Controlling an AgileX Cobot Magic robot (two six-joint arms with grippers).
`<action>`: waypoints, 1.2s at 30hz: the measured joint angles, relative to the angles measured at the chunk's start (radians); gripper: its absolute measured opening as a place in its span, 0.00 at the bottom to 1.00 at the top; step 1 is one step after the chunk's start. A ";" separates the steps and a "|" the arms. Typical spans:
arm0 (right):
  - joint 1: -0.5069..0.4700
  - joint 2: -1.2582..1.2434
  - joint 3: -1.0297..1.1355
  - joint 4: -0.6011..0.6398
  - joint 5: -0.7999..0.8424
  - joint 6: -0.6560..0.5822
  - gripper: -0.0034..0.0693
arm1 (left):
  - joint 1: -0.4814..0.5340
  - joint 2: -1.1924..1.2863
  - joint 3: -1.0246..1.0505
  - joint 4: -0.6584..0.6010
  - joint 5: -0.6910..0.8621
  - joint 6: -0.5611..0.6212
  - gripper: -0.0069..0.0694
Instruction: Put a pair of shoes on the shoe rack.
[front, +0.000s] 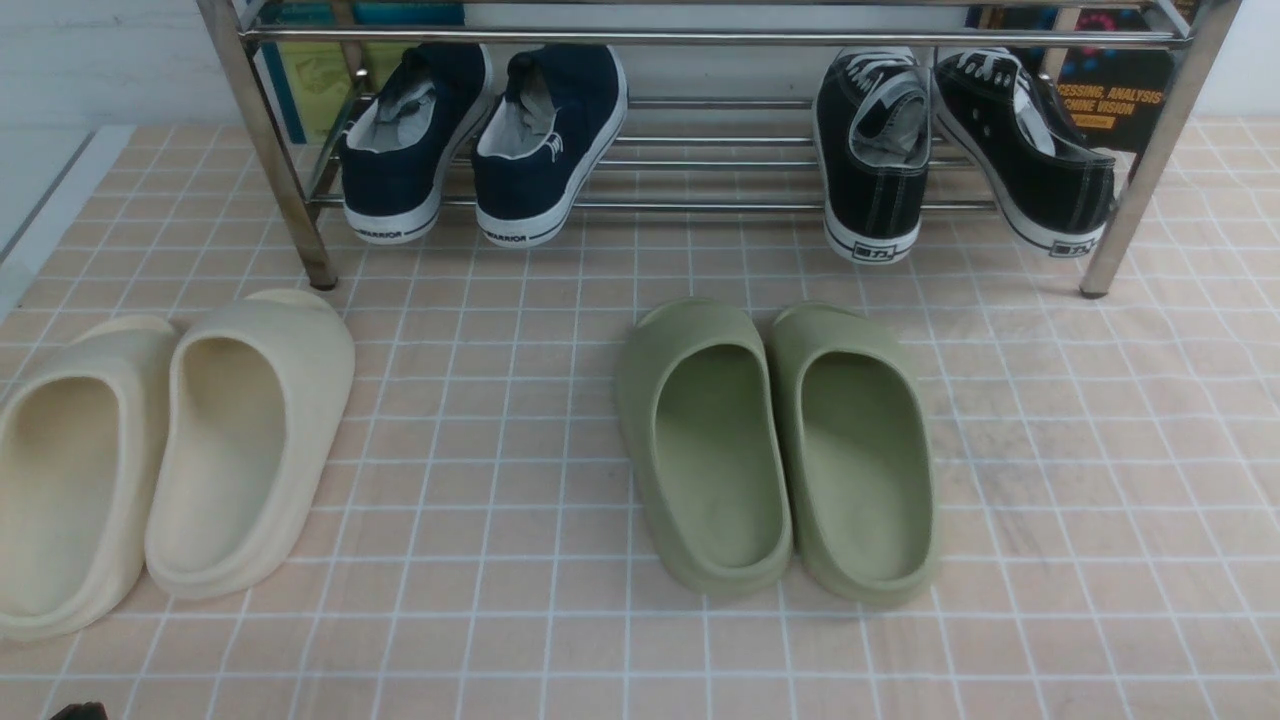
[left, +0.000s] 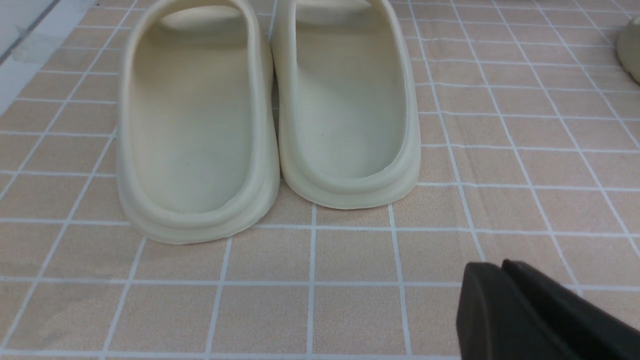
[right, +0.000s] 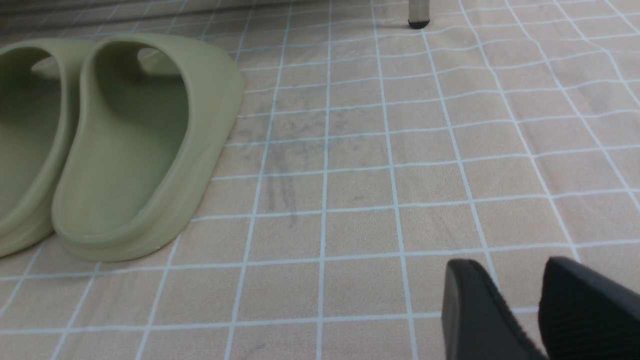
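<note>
The two navy-blue slip-on shoes, left one (front: 405, 150) and right one (front: 552, 145), rest side by side on the left end of the chrome shoe rack's (front: 700, 38) lower shelf, heels toward me and tilted down over the front bar. Neither arm shows clearly in the front view. In the left wrist view my left gripper (left: 497, 266) is shut and empty, low over the tiled mat in front of the cream slippers. In the right wrist view my right gripper (right: 510, 267) is open and empty over bare mat, beside the olive slippers. A rack leg (right: 419, 12) shows far ahead.
Black lace-up sneakers (front: 960, 150) sit on the right end of the same shelf. Cream foam slippers (front: 170, 450), also in the left wrist view (left: 270, 110), lie front left. Olive-green slippers (front: 780, 450), also in the right wrist view (right: 125, 145), lie in the middle.
</note>
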 joint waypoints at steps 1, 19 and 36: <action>0.000 0.000 0.000 0.000 0.000 0.000 0.38 | 0.000 0.000 0.000 0.000 0.000 0.000 0.17; 0.000 0.000 0.000 0.000 0.000 0.000 0.38 | 0.000 0.000 0.000 0.000 0.000 0.000 0.18; 0.000 0.000 0.000 0.000 0.000 0.000 0.38 | 0.000 0.000 0.000 -0.001 0.000 0.000 0.19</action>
